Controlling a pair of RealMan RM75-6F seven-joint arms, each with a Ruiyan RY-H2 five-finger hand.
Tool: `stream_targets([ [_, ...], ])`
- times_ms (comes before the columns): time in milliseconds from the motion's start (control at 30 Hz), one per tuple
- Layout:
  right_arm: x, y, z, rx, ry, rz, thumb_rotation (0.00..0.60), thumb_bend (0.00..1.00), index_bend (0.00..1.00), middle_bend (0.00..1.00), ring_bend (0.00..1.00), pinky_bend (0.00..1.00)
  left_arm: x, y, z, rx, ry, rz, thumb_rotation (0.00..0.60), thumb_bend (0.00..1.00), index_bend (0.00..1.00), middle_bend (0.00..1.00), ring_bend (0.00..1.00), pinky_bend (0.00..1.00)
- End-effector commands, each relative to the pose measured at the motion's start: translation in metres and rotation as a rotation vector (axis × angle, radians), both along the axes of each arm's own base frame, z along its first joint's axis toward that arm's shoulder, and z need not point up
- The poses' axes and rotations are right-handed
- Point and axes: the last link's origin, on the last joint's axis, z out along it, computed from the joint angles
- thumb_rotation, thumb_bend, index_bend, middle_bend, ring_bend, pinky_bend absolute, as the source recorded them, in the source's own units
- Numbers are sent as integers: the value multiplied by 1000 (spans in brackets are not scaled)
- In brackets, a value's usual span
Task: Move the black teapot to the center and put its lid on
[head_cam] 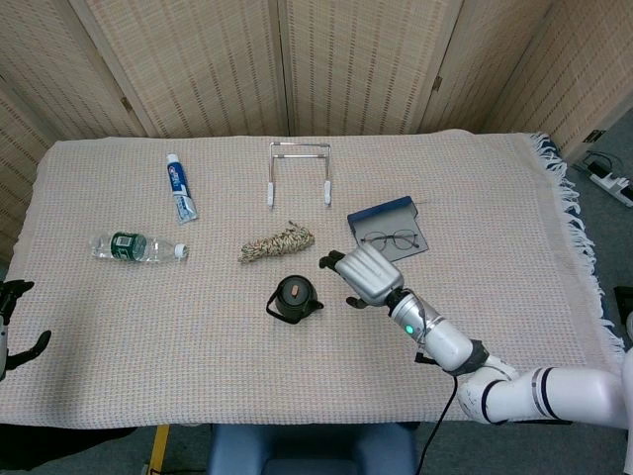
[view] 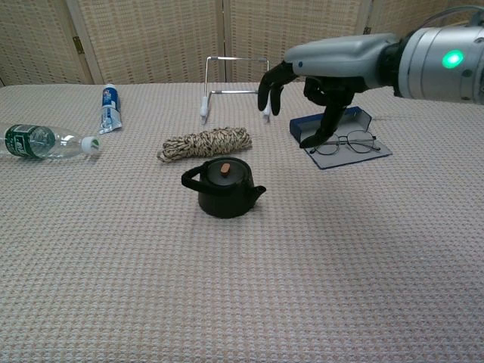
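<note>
The black teapot (head_cam: 294, 298) (view: 223, 189) stands upright near the middle of the cloth-covered table, with its lid (view: 224, 170) seated on top, a small brown knob in the lid's middle. My right hand (head_cam: 364, 273) (view: 321, 76) hangs above and to the right of the pot, fingers spread and pointing down, holding nothing. Only dark fingers of my left hand (head_cam: 14, 327) show at the left edge of the head view, off the table's corner.
A coil of rope (head_cam: 276, 241) lies just behind the teapot. Glasses on a dark case (head_cam: 389, 236) sit to the right, under my right hand in the chest view. A wire rack (head_cam: 299, 170), a toothpaste tube (head_cam: 179, 187) and a water bottle (head_cam: 135, 246) lie further back and left.
</note>
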Motion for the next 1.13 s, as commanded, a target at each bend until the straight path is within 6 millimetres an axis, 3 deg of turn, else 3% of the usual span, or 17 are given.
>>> stream_targets([
  [33,-45,23,38,-123,-48,-82,600,238,241,333,658,602,-1,0,-2,-4,-4,7,600,239,177,140,99,14],
  [133,-75,43,61,-200,-82,-147,600,237,191,283,453,387,-2,0,-4,-4,-9,12,600,239,177,140,99,14],
  [267,-115,75,85,-293,-85,-203,600,238,69,109,198,155,0,-3,-8,-6,-11,13,600,238,177,140,99,14],
  [367,-140,100,98,-351,-97,-242,600,238,5,24,96,84,2,-5,-10,-1,-13,10,600,239,177,140,99,14],
  [533,-169,136,109,-403,-131,-296,600,238,0,0,68,76,5,-11,-13,1,-12,10,600,239,177,140,99,14],
  [700,-189,159,108,-432,-137,-331,600,238,0,0,74,76,4,-22,-16,3,-16,21,600,239,177,140,99,14],
  [1133,-200,168,106,-431,-173,-310,600,238,0,8,79,74,3,-34,-19,7,-37,30,600,239,173,137,95,13],
])
